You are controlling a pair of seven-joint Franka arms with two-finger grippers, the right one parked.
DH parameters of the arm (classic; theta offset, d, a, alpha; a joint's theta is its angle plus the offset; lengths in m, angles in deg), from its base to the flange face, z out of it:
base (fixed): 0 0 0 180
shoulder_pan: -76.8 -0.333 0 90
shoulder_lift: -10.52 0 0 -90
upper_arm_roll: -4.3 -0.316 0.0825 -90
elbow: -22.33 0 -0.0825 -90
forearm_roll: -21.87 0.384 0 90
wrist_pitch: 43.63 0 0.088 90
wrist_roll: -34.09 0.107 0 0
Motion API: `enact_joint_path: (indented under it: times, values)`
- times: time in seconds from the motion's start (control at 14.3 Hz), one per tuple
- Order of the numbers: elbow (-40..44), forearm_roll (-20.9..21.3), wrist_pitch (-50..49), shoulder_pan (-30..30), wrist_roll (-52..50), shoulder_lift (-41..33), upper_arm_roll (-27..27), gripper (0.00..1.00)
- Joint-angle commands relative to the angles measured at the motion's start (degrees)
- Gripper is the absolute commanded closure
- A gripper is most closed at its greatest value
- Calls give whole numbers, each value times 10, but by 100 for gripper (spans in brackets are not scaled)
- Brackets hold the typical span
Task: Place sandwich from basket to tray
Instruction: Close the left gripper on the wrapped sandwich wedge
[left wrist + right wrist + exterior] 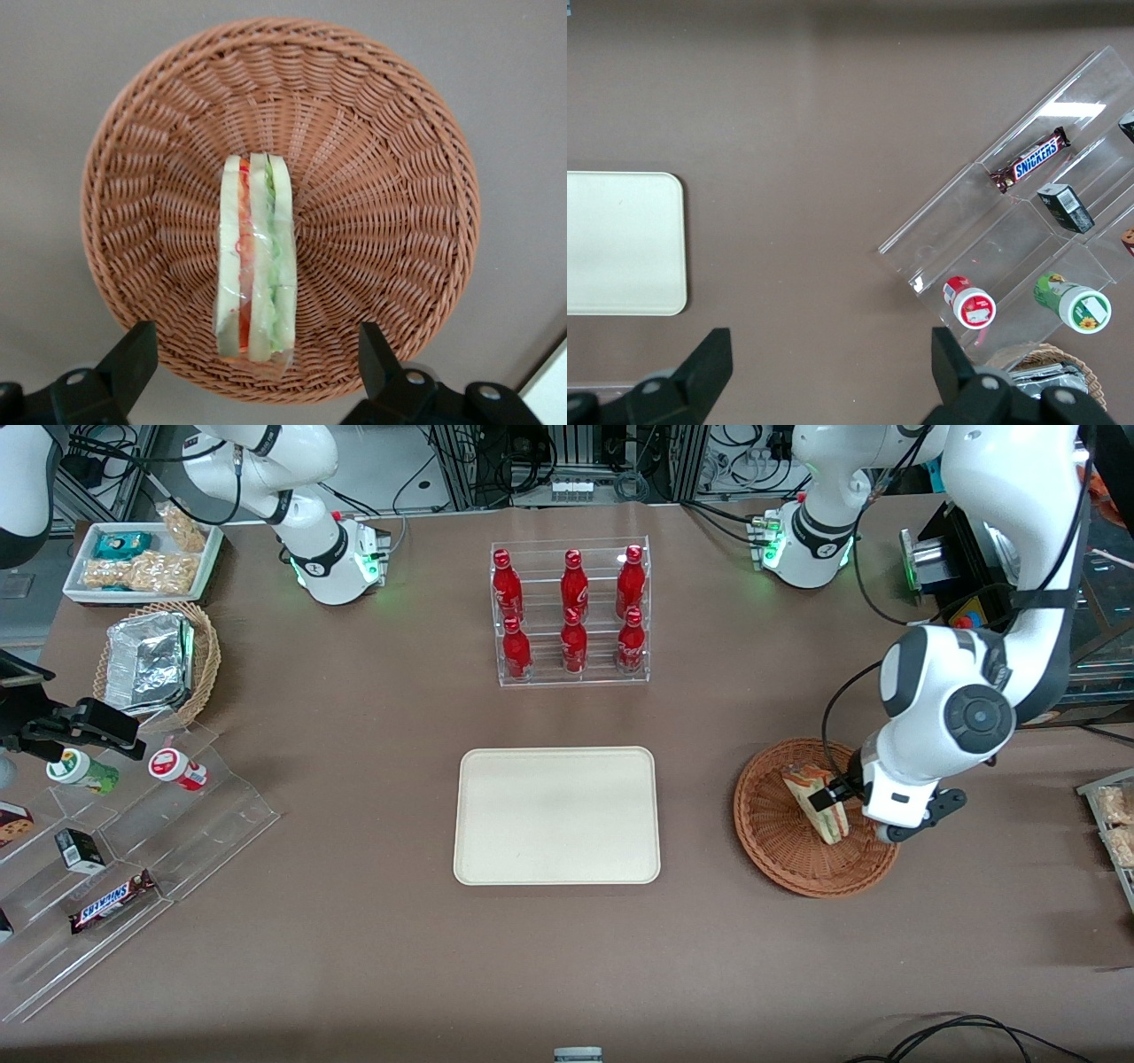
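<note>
The sandwich (817, 802) (255, 257), a wrapped wedge with red and green filling, stands on edge in the round reddish-brown basket (771, 850) (381, 177) toward the working arm's end of the table. My left gripper (833, 797) (257, 363) hangs open well above the basket. Its two black fingers (133, 354) stand wide apart, one on each side of the sandwich's nearer end, touching nothing. The cream tray (556, 815) (620, 243) lies bare at the table's middle, beside the basket.
A clear rack of red bottles (571, 615) stands farther from the front camera than the tray. Toward the parked arm's end are a stepped acrylic snack stand (133, 850), a tan basket with foil containers (155, 662) and a white snack tray (142, 558).
</note>
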State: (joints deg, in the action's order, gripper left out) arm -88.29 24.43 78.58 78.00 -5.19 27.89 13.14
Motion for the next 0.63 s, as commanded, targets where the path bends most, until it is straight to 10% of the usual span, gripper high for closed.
enact_joint_path:
  times: [0.0, 0.56]
  values:
    - [-2, 3, 16, 4, -16, 13, -2, 0]
    - [-5, 4, 73, 14, -55, 67, -2, 0]
